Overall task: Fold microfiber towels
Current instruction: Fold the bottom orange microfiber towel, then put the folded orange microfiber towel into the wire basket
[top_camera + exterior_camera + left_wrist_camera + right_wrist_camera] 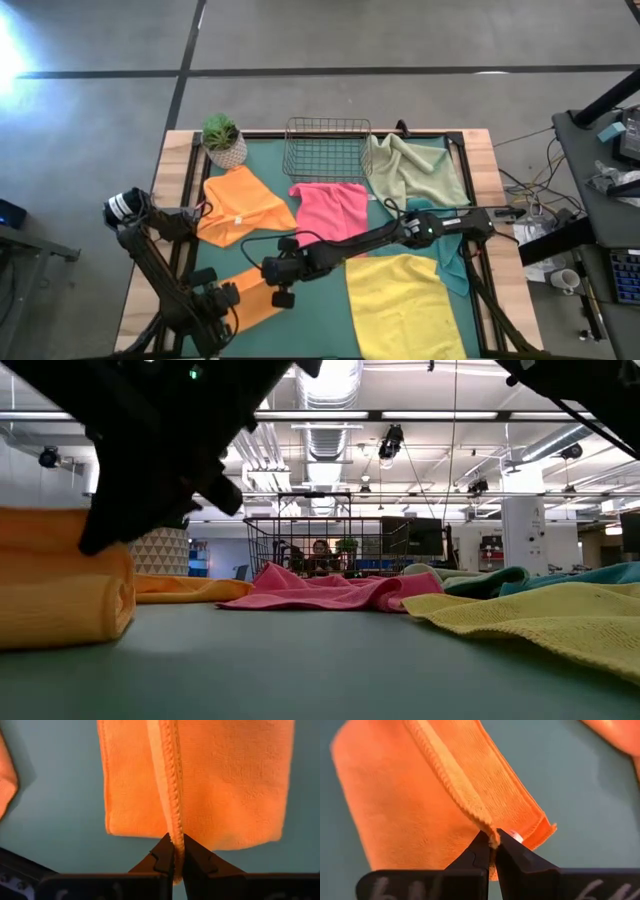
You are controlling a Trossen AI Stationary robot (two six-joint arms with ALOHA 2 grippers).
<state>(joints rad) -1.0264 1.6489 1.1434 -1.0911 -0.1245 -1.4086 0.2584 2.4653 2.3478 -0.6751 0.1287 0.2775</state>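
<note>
An orange microfiber towel [256,296] lies doubled over on the green mat near the front left; in the low view it is the orange towel [60,595]. Both grippers are shut on its stitched hem: my left gripper [175,844] at its left end, my right gripper [493,838] at its right end. A second orange towel [240,205], a pink towel [330,210], a pale sage towel [415,170], a teal towel [447,250] and a yellow towel [400,305] lie loose on the mat. My left gripper pinches the orange towel's stitched hem [173,822] between its two fingers, coming from above and pointing down. The hem runs away from the fingertips as a raised ridge, and the lower layer lies flat on the mat. My right gripper pinches the same hem [481,820] between its two fingers, close to a corner of the towel [545,829]. Its fingers slant down from the table's right. The layers below rest on the mat.
A wire basket [328,150] and a small potted plant [222,140] stand at the mat's far edge. My right arm [400,232] stretches across the mat's middle, over the pink and teal towels. Bare mat [315,320] shows between the orange and yellow towels.
</note>
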